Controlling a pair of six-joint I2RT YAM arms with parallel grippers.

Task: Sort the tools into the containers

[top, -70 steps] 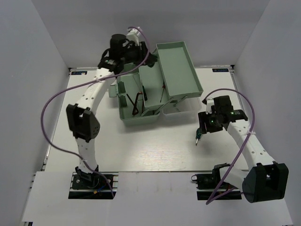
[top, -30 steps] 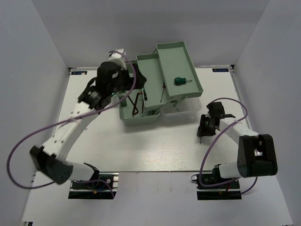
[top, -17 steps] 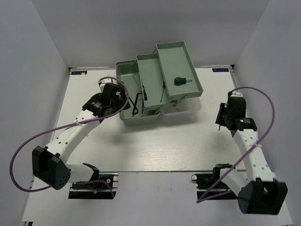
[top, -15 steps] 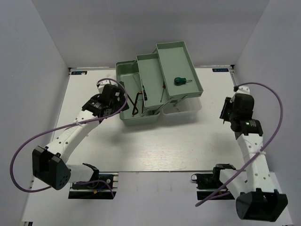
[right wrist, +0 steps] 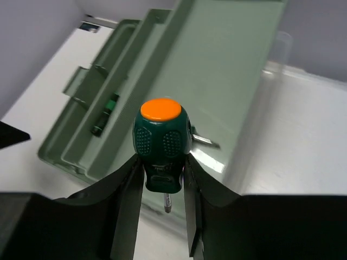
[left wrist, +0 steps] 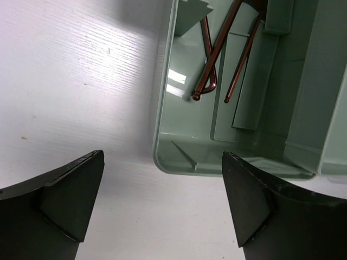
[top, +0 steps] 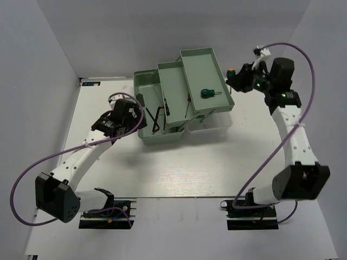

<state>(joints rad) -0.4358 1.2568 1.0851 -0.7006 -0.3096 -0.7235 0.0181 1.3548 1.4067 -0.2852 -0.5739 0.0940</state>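
The right claw (right wrist: 162, 176) is raised beside the far-right edge of the toolbox's (top: 162, 136) top tray (top: 203, 67). It is pinching an orange-capped screwdriver (right wrist: 161, 142) by its green handle, the shaft pointing down below the fingers. 1 green screwdriver (top: 207, 92) lies inside that top tray. On the other side, the left claw (left wrist: 161, 162) is spread wide above the tabletop (top: 179, 168), just off the near corner of the box's lowest compartment, where 3 reddish-brown hex keys (left wrist: 211, 59) lie together.
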